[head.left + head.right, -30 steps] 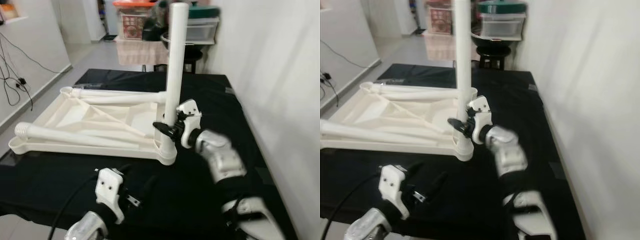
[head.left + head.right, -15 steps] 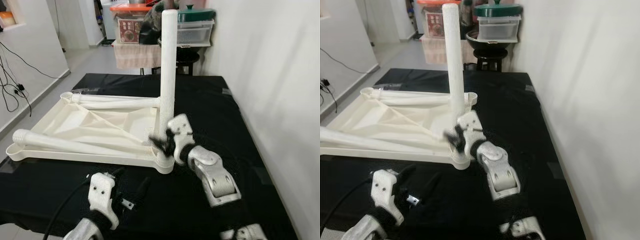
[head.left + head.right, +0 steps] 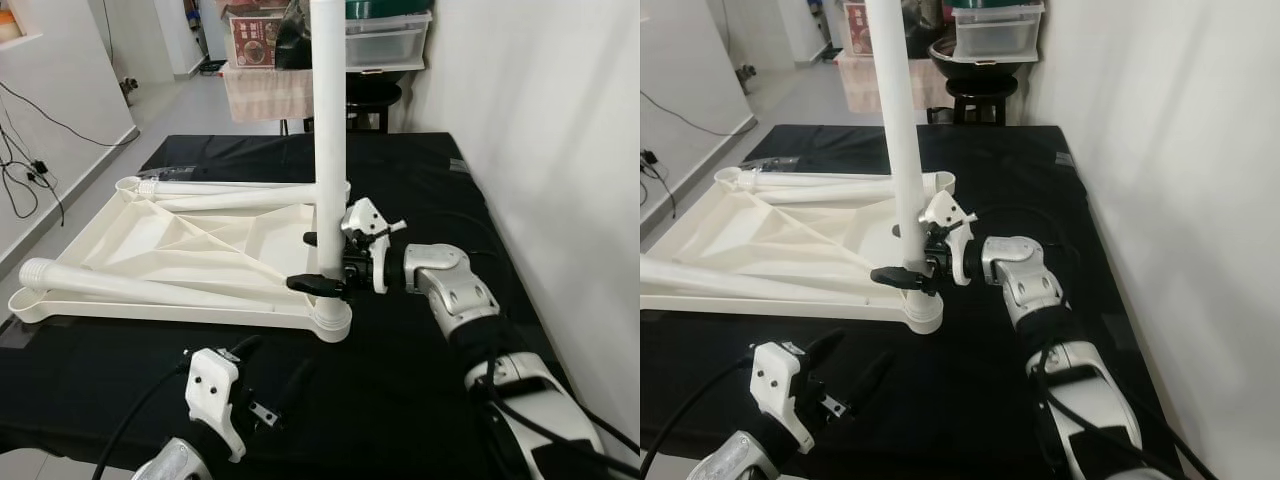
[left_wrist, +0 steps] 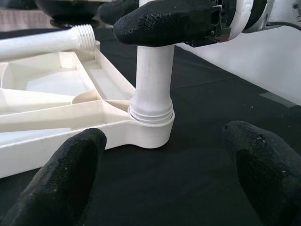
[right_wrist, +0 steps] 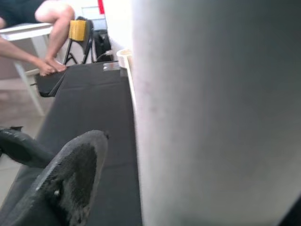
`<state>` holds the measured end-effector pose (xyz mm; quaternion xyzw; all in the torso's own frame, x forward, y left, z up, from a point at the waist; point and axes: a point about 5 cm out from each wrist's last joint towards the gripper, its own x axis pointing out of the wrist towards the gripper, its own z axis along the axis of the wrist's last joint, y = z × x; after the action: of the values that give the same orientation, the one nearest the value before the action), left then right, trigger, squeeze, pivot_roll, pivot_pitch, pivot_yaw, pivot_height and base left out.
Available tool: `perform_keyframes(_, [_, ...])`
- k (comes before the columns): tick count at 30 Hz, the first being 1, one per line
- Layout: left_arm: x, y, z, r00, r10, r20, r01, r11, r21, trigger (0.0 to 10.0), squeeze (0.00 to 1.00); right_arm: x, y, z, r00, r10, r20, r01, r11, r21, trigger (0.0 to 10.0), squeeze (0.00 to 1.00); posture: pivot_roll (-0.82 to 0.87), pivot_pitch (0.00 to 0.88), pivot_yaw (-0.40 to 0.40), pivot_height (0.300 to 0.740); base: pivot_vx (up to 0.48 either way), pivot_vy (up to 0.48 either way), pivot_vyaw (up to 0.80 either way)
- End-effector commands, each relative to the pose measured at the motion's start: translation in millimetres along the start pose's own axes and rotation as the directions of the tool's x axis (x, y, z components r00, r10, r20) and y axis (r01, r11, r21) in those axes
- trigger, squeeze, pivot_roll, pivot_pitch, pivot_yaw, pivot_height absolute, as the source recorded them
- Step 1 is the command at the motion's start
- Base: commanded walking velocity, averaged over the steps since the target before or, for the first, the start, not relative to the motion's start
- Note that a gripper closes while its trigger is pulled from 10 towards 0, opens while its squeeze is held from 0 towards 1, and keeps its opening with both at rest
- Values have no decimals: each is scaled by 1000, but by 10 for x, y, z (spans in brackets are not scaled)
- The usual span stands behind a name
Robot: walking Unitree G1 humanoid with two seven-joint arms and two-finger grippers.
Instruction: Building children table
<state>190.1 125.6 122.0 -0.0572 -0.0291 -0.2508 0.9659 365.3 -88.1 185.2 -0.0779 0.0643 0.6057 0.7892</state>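
An upside-down white table top (image 3: 180,240) lies on the black-covered table (image 3: 420,400). One white leg (image 3: 330,150) stands upright in its near right corner socket (image 4: 150,129). Three more legs (image 3: 130,285) lie loose across the table top. My right gripper (image 3: 303,262) reaches in from the right and is open around the upright leg just above the socket, one finger (image 4: 164,23) in front and one behind. My left gripper (image 3: 272,362) hovers open near the table's front edge, short of the socket, holding nothing.
A white wall (image 3: 540,120) runs close along the table's right side. Storage boxes (image 3: 385,40) and a stool stand beyond the far edge. Cables (image 3: 20,170) trail on the floor at the left. A person's legs (image 5: 47,33) rest by a small white table.
My right wrist has turned around the upright leg and its arm now reaches in level from the right. The camera has shifted a little. The left gripper has hardly moved.
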Motion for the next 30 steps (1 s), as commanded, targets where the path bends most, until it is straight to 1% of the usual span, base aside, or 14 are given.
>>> perform_keyframes(1, [-21, 1, -8, 1000, 10, 1, -10, 1000, 5, 10000, 0, 81, 35, 11, 999, 49, -1, -49, 999, 3, 5647, 0, 13, 0, -7, 740, 0, 0, 0])
perform_keyframes(2, [-16, -9, -11, 1000, 12, 4, -12, 1000, 5, 10000, 0, 78, 36, 5, 998, 67, 3, -67, 998, 16, 0, 0, 16, 0, -9, 740, 0, 0, 0])
perform_keyframes(9, [-17, -22, -14, 1000, 9, 20, -8, 1000, -15, 10000, 0, -5, 14, -130, 998, 70, -6, -70, 996, 60, 0, 0, 14, 7, -17, 740, 0, 0, 0])
perform_keyframes(13, [-22, -29, -9, 1000, -1, 25, 2, 1000, -27, 10000, 0, -149, -27, -371, 994, -78, -76, 82, 995, 54, 0, 0, 2, 16, -16, 740, 0, 0, 0])
perform_keyframes(17, [-27, -28, -4, 1000, -2, 28, 2, 1000, -26, 10000, 0, -166, -31, -438, 987, -128, -100, 134, 989, 58, 0, 0, -4, 28, -24, 740, 0, 0, 0])
perform_keyframes(18, [-41, -20, 9, 1000, -1, 31, 2, 1000, -25, 10000, 0, -137, -54, -575, 877, -460, -139, 472, 878, 74, 0, 0, -7, 48, -29, 740, 0, 0, 0])
perform_keyframes(19, [-52, -3, 24, 999, 1, 35, 0, 1000, -25, 10000, 0, -56, 223, -750, 826, -531, -190, 556, 822, 119, 0, 0, -22, 60, -16, 740, 0, 0, 0])
perform_keyframes(21, [-52, -3, 24, 999, 1, 35, 0, 1000, -25, 10000, 0, -56, 223, -750, 826, -531, -190, 556, 822, 119, 0, 0, -22, 60, -16, 740, 0, 0, 0])
perform_keyframes(22, [-60, 16, 34, 999, 3, 38, -2, 1000, -25, 10000, 0, -42, 430, -816, 763, -606, -224, 638, 761, 115, 0, 0, -34, 64, 2, 740, 0, 0, 0])
perform_keyframes(23, [-60, 16, 34, 999, 3, 38, -2, 1000, -25, 10000, 0, -42, 430, -816, 763, -606, -224, 638, 761, 115, 0, 0, -34, 64, 2, 740, 0, 0, 0])
perform_keyframes(24, [-60, 37, 43, 999, 5, 39, -4, 1000, -23, 10000, 0, -77, 465, -783, 706, -675, -215, 704, 701, 110, 0, 0, -43, 59, 19, 740, 0, 0, 0])
perform_keyframes(26, [-54, 50, 46, 999, 0, 39, 1, 1000, -24, 10000, 0, -88, 418, -788, 699, -682, -213, 711, 696, 105, 0, 0, -27, 60, 10, 740, 0, 0, 0])
perform_keyframes(27, [-49, 60, 47, 999, -9, 38, 10, 1000, -25, 10000, 0, -108, 303, -795, 675, -706, -216, 734, 673, 94, 0, 0, -20, 58, 6, 740, 0, 0, 0])
perform_keyframes(30, [-57, 66, 52, 999, -8, 40, 9, 1000, -25, 10000, 0, -72, 312, -790, 679, -701, -219, 728, 680, 85, 0, 0, -19, 61, 8, 740, 0, 0, 0])
